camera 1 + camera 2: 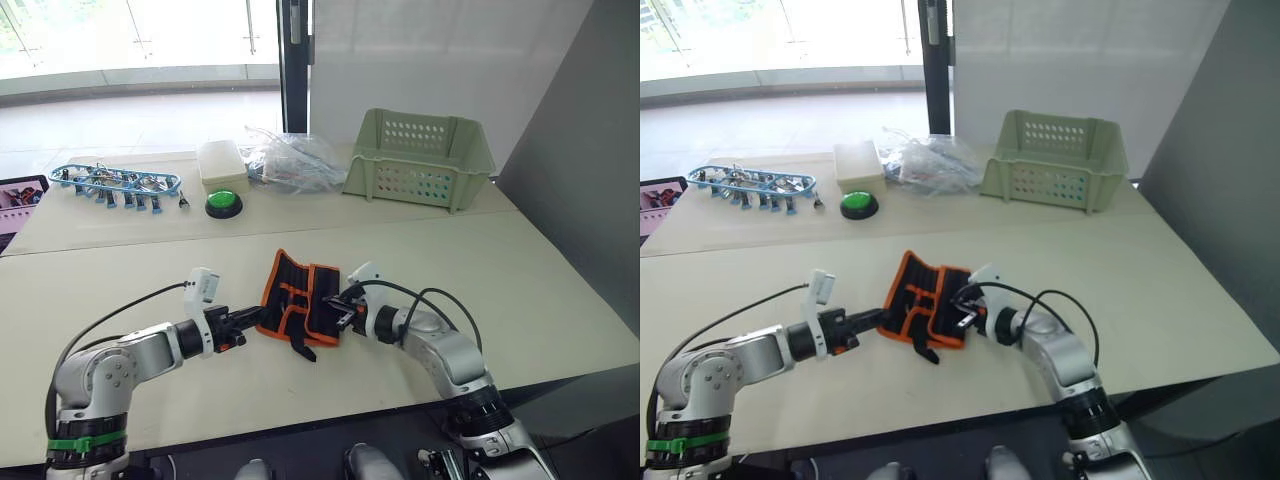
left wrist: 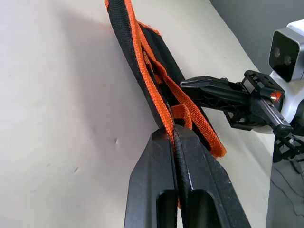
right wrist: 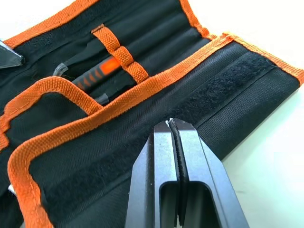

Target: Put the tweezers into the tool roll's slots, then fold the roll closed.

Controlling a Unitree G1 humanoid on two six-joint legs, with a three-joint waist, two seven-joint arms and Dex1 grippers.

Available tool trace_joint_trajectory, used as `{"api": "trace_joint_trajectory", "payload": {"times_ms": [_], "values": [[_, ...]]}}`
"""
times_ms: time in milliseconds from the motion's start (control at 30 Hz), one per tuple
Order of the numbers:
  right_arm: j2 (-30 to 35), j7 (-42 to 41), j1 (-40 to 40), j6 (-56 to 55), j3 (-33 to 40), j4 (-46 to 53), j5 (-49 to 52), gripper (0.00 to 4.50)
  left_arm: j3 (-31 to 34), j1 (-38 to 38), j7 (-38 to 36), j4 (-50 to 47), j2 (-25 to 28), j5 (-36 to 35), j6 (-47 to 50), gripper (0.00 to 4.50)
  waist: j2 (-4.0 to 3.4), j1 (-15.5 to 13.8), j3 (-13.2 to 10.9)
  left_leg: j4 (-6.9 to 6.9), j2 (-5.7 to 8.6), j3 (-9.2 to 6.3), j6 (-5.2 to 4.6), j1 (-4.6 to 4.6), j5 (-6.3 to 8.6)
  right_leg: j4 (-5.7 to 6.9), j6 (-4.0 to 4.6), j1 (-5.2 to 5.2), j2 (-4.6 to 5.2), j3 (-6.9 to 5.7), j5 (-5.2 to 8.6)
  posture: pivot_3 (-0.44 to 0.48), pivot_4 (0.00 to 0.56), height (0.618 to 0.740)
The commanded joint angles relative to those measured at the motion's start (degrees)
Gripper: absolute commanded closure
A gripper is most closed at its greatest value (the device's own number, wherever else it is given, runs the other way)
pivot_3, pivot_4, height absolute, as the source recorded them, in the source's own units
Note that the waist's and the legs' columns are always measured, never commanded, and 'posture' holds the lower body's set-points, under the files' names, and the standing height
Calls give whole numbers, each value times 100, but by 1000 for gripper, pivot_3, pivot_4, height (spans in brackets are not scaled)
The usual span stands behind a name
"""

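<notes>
The tool roll (image 1: pixel 300 293), black fabric with orange edging, lies partly folded in the middle of the table. Its right flap with a velcro strip (image 3: pixel 228 90) is turned over the slots. My left gripper (image 1: pixel 247 322) is at the roll's left edge, shut on the orange edging (image 2: pixel 159 111). From the right, my right gripper (image 1: pixel 345 306) is shut with its tips resting on the folded flap (image 3: pixel 142 142). Inside the roll, slim black-and-orange tweezers (image 3: pixel 105 97) sit in the slots under the orange centre stripe (image 3: pixel 118 52), mostly hidden by fabric.
At the back of the table stand a green plastic basket (image 1: pixel 420 155), a clear plastic bag (image 1: pixel 290 160), a white box (image 1: pixel 221 163), a green push button (image 1: pixel 223 203) and a blue rack of clips (image 1: pixel 115 182). The table's front edge lies close below both arms.
</notes>
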State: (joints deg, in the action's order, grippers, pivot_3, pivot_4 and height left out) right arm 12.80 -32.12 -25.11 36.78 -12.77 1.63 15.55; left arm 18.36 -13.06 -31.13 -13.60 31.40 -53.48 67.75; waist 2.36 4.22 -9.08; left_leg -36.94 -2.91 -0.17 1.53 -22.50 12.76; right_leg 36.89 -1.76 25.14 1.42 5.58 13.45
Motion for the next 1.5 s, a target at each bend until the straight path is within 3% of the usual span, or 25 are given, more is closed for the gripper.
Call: {"api": "trace_joint_trajectory", "payload": {"times_ms": [33,200,500,867,1200,1500], "values": [[17,-9,139,146,-37,215,16,4500,288,8,-193,-351,356,-317,93,4480,2,-18,-1,-1,0,-1,0,-1,0,-1,0,0,0,-1,0,0,150,724],[-32,0,133,166,-132,219,-45,4500,-10,-198,-162,-311,388,-228,-36,4480,2,-34,-1,-2,2,1,0,0,0,-3,0,-2,3,-2,0,0,150,724],[-106,88,126,214,-171,187,-156,4500,-1044,-693,123,-329,-123,235,-180,4480,3,-41,0,-2,4,1,1,0,-1,-4,0,-6,2,-1,0,0,150,724],[-72,147,138,323,-61,378,-69,4500,-1981,-691,-164,182,-490,1069,-898,4480,3,-41,0,-3,5,-1,1,2,-1,-2,0,-7,2,0,0,0,150,724],[250,-8,24,432,422,793,163,4500,-2394,-630,-207,427,-627,1648,-1206,4480,3,-158,0,-9,10,0,1,0,-1,-6,-2,-11,7,0,-1,0,150,724],[235,-469,-170,-309,411,821,243,4500,-2360,-588,-223,356,-636,1677,-1174,4480,3,-159,0,-9,9,0,0,3,-1,-3,-3,-12,5,1,0,0,150,724]]}}
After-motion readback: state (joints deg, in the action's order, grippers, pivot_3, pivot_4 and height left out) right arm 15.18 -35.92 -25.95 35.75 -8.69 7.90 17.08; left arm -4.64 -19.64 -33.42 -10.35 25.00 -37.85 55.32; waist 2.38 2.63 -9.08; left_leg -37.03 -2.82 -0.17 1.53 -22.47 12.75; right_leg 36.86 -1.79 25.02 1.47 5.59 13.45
